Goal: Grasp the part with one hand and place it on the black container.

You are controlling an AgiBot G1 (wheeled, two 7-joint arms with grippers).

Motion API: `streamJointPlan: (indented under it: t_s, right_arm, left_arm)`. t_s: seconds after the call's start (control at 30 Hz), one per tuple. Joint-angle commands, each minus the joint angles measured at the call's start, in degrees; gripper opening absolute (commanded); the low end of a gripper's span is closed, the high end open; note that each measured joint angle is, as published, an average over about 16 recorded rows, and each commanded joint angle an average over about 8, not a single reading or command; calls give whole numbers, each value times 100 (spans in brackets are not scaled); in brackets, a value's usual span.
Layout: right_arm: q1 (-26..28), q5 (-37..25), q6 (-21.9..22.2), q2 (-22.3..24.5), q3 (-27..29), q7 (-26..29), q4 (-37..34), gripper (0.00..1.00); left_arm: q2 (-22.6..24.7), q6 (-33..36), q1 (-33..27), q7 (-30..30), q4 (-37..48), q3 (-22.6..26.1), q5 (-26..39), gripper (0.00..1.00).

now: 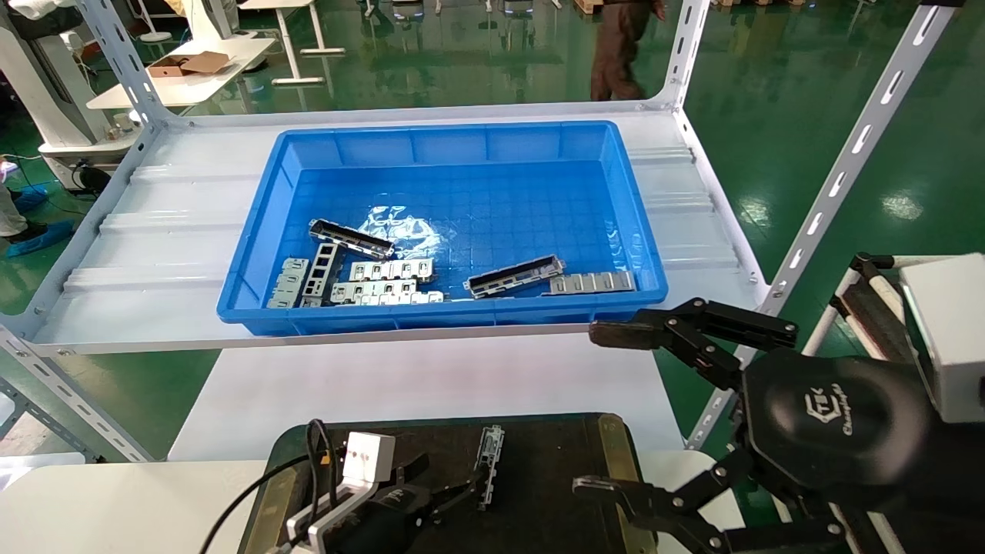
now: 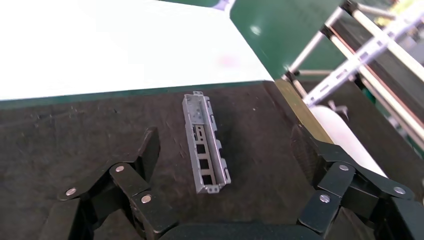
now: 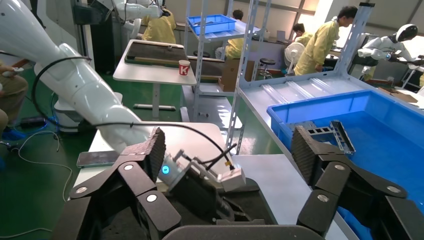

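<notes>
One part (image 1: pixel 490 455), a silver-grey channel, lies flat on the black container (image 1: pixel 554 454) near the far edge. My left gripper (image 1: pixel 446 481) is just left of it, open and empty. In the left wrist view the part (image 2: pixel 205 142) lies on the black surface (image 2: pixel 75 135) between the spread fingers (image 2: pixel 149 147), touching neither. Two more channel parts (image 1: pixel 351 238) (image 1: pixel 514 276) lie in the blue bin. My right gripper (image 1: pixel 608 412) hovers wide open and empty to the right of the container, below the shelf's front corner.
The blue bin (image 1: pixel 454 223) stands on a white metal shelf (image 1: pixel 154 254) and also holds flat slotted plates (image 1: pixel 385 281). Slanted shelf posts (image 1: pixel 839 177) rise at the right. The right wrist view shows the left arm's gripper (image 3: pixel 200 185) and the bin (image 3: pixel 380 115).
</notes>
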Motion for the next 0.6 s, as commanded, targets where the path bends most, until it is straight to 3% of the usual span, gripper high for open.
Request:
streamJointPlan:
  t_s: [0.03,0.33,0.6]
  right_arm:
    - [0,0,0,0,0,0,0,100]
    - [0,0,0,0,0,0,0,100]
    - [0,0,0,0,0,0,0,100]
  left_arm:
    - [-191,315,-9,-34,-67,-96,135,100]
    - [-820,1900,60,606,-94,-988,259,100]
    - [-1353,3354,325,1830,-29,-1985,-292,100]
